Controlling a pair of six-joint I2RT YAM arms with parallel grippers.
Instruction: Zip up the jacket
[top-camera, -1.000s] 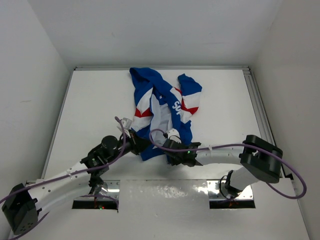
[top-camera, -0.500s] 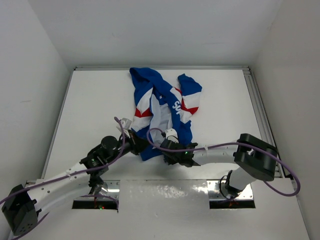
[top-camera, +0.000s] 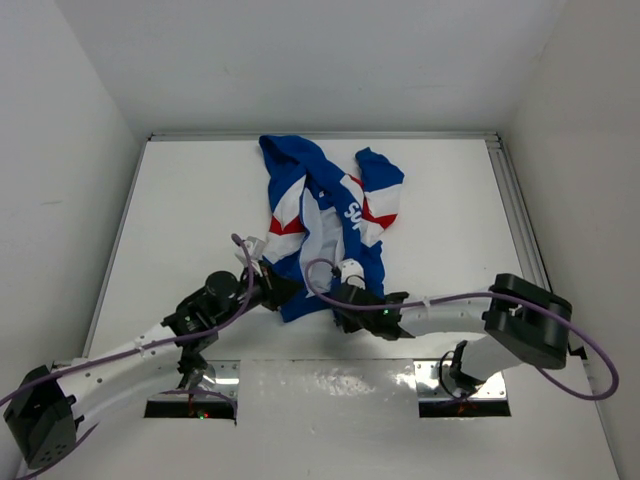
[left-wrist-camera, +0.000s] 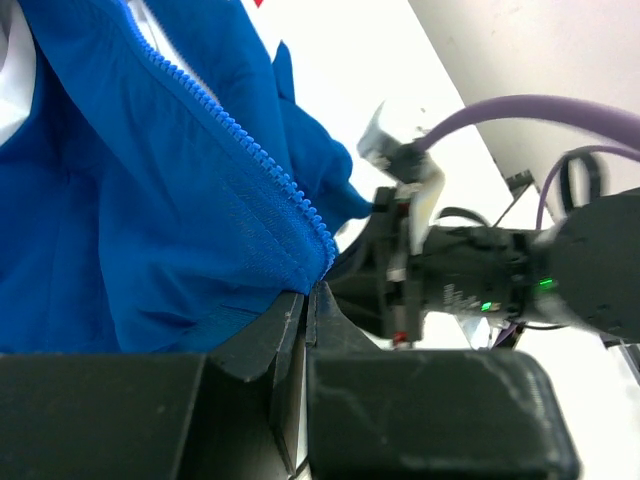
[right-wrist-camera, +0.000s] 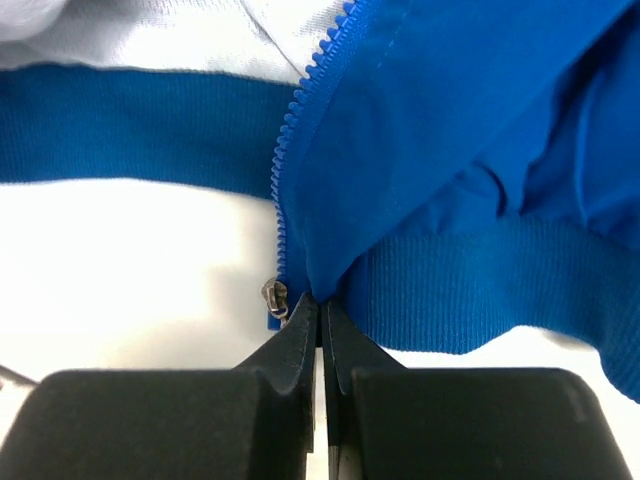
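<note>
Top external shows the jacket (top-camera: 330, 215) crumpled and unzipped at the far middle of the desk (top-camera: 180, 200), white lining showing and its lower hem nearest the arms. In the right wrist view a row of zipper teeth (right-wrist-camera: 290, 130) runs down to the hem. The metal slider (right-wrist-camera: 275, 297) sits at the foot of that row, just beside my right end effector (right-wrist-camera: 320, 303), which is pinched shut on the blue hem edge. My left end effector (left-wrist-camera: 308, 297) is also clamped tight on fabric, at the bottom of a teeth row (left-wrist-camera: 250, 140); I can't confirm it is the opposite half. I judge this to be the setup step, with the hem corners gripped and the halves not yet joined. The next move calls for bringing the two bottom ends together and seating the pin in the slider with fine alignment.
</note>
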